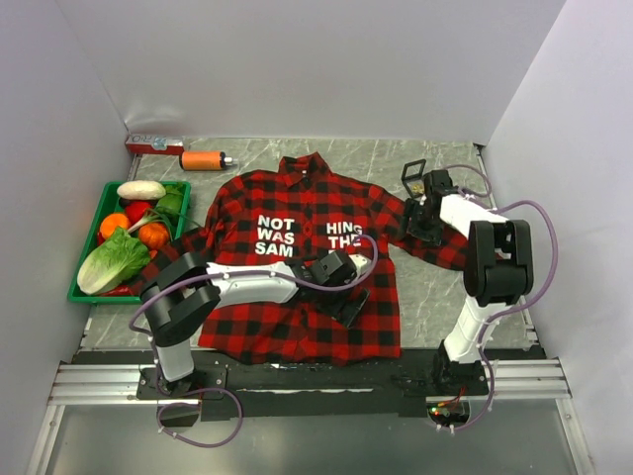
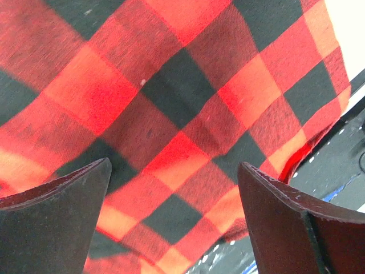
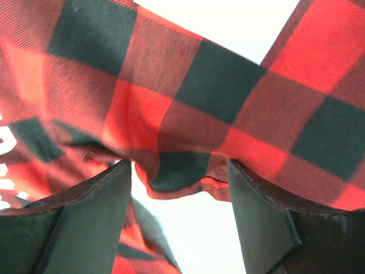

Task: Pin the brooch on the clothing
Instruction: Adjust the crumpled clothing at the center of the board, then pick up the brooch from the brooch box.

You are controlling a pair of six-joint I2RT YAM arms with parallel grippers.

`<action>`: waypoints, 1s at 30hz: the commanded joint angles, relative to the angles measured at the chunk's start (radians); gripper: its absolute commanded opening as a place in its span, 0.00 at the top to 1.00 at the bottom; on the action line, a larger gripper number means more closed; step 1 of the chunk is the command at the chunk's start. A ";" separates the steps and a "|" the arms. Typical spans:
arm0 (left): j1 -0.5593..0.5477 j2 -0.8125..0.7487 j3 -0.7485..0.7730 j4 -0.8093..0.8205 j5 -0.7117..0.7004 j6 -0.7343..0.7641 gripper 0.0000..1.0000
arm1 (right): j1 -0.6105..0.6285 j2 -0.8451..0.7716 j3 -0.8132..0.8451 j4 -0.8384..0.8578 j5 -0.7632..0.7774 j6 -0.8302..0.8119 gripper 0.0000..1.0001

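Note:
The clothing [image 1: 297,247], a red-and-black plaid shirt with white lettering, lies spread flat on the table. My left gripper [image 1: 348,309] hangs over its lower right front. In the left wrist view the left gripper [image 2: 174,164] stands open, with only plaid cloth [image 2: 171,103] and its hem below it. My right gripper [image 1: 426,234] is at the shirt's right sleeve. In the right wrist view the right gripper [image 3: 179,165] is open, and a bunched edge of the sleeve [image 3: 188,171] lies between its fingers. The brooch is near my right gripper.
A green crate [image 1: 87,255] of vegetables stands at the left. An orange bottle [image 1: 203,159] and a red-and-white box [image 1: 153,144] lie along the back wall. White walls close in on three sides. A dark rail [image 1: 297,374] runs along the near edge.

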 commanded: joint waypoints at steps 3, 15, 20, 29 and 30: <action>0.066 -0.165 0.182 -0.082 -0.094 0.046 0.04 | -0.032 -0.222 0.050 -0.029 0.026 -0.027 0.22; 0.462 -0.412 0.078 0.068 -0.157 0.068 0.03 | -0.142 -0.168 0.165 -0.066 0.247 -0.085 0.23; 0.462 -0.443 0.072 0.078 -0.168 0.093 0.04 | -0.174 -0.021 0.258 -0.052 0.232 -0.091 0.25; 0.462 -0.409 0.087 0.059 -0.107 0.073 0.04 | -0.204 0.157 0.396 -0.069 0.240 -0.104 0.26; 0.462 -0.411 0.084 0.062 -0.105 0.071 0.03 | -0.211 0.165 0.403 -0.067 0.237 -0.104 0.26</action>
